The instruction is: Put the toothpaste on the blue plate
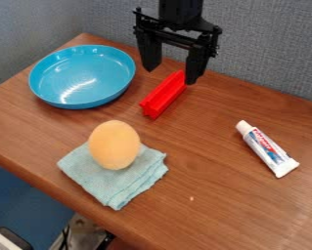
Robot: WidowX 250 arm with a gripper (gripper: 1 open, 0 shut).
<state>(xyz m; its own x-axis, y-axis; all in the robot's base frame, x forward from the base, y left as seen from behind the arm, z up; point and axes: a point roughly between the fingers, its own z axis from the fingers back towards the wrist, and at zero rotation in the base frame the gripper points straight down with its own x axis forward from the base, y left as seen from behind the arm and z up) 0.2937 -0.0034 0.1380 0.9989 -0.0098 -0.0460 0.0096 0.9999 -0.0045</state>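
Note:
The toothpaste point(267, 147), a small flat white tube with red and blue print, lies on the wooden table at the right, its cap toward the back. The blue plate point(49, 72), a round shallow dish, rests at the back left with nothing in it. My gripper point(173, 66) hangs open above the back middle of the table, black fingers spread wide with nothing between them. It hovers just behind the red block, between plate and toothpaste, well apart from the tube.
A long red block point(163, 94) lies slanted below the gripper, right of the plate. An orange egg-shaped object point(113, 145) sits on a folded light teal cloth point(116, 177) near the front edge. The table's front edge runs diagonally at lower left.

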